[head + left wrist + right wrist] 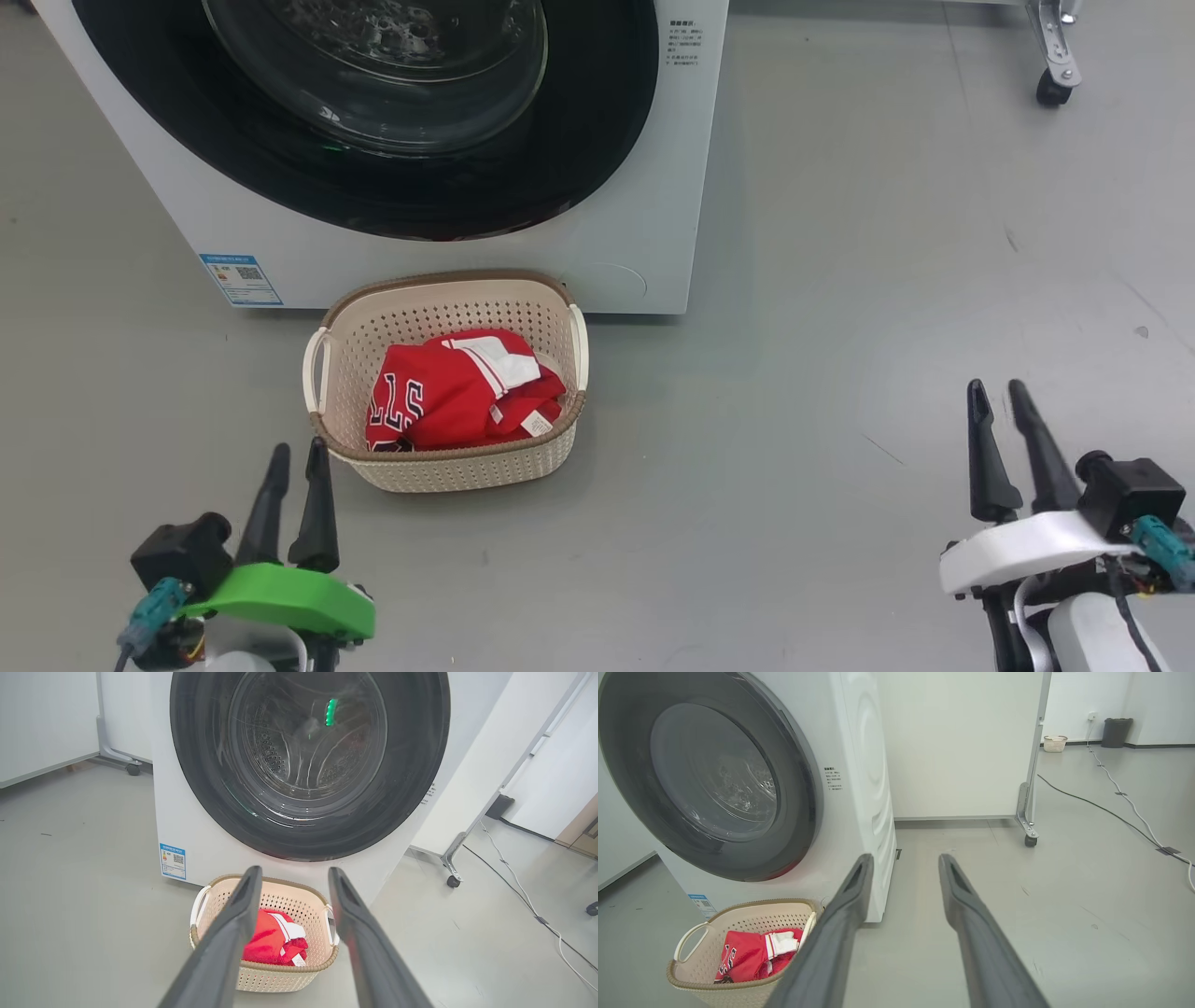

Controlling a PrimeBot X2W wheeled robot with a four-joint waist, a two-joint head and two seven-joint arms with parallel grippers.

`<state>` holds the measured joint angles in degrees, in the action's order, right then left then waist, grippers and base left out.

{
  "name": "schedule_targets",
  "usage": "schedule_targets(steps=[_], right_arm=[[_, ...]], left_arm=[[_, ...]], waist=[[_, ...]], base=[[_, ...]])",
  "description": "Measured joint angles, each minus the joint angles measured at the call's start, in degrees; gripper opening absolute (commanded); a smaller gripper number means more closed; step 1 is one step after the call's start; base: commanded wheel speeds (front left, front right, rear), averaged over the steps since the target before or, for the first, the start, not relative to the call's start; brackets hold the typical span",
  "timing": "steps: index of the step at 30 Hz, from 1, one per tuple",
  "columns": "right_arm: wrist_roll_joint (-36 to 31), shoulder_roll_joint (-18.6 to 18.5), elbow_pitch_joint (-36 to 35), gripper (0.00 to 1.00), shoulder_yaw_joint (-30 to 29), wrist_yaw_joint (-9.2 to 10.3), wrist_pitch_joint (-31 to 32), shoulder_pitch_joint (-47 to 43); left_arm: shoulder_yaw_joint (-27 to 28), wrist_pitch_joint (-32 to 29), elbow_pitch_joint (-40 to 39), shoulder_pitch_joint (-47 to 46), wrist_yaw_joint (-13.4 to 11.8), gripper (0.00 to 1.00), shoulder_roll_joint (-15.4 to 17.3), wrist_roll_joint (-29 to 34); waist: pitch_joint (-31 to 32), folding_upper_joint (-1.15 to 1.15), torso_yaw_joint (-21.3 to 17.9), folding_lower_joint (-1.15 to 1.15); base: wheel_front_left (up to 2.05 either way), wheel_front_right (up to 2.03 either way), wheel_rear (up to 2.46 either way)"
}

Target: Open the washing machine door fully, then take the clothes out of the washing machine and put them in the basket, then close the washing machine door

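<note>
Both sets of fingers: left fingers [316, 462] and right fingers [978, 401] stand parted and hold nothing, well above the floor [794, 420].
Step 1, door opened: no longer checkable; the washing machine door [597, 140] now lies flush against the washing machine [653, 233].
Step 2, unloading: judged done. The clothes [448, 392] sit bunched inside the basket [439, 278], and no red shows through the door glass in the left wrist view.
Step 3, door closed: judged done; the latch cannot be confirmed.
Remaining work: apparently none.
Basket position: just ahead of the left fingers and slightly to their right, well apart from the right fingers.
Washer position: directly beyond the basket, whose far rim stands close to the front panel.
Open room: bare floor ahead of and around the right fingers.
Edges to respect: basket near rim beside the left fingers; caster [1053, 89] far ahead of the right fingers; cable [1111, 812] on the floor beyond them.
</note>
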<state>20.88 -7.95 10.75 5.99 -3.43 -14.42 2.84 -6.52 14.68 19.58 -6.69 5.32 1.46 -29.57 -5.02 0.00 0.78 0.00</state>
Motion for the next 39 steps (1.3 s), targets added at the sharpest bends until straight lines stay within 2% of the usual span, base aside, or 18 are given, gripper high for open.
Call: schedule_targets(steps=[9, 19, 39], right_arm=[[2.2, 1.2, 2.1, 0.00, 0.0, -0.01, 0.6, -1.8], [11.0, 1.7, 2.5, 0.00, -1.4, -0.07, 2.7, -1.8], [24.5, 2.6, 3.0, 0.00, -4.2, -1.03, 7.1, -1.6]], left_arm=[[0.4, -1.1, 2.0, 1.3, 0.0, 0.00, -0.6, -2.2], [1.2, -3.2, 2.0, 1.3, 0.0, 0.00, -0.6, -9.4], [3.6, -7.6, 0.9, 1.3, 0.5, 0.00, -0.6, -21.3]], waist=[[0.2, 0.00, -0.1, 0.00], [0.8, 0.00, -0.1, 0.00], [1.7, 0.00, -0.3, 0.00]], base=[[0.00, 0.00, 0.00], [0.00, 0.00, 0.00], [0.00, 0.00, 0.00]])
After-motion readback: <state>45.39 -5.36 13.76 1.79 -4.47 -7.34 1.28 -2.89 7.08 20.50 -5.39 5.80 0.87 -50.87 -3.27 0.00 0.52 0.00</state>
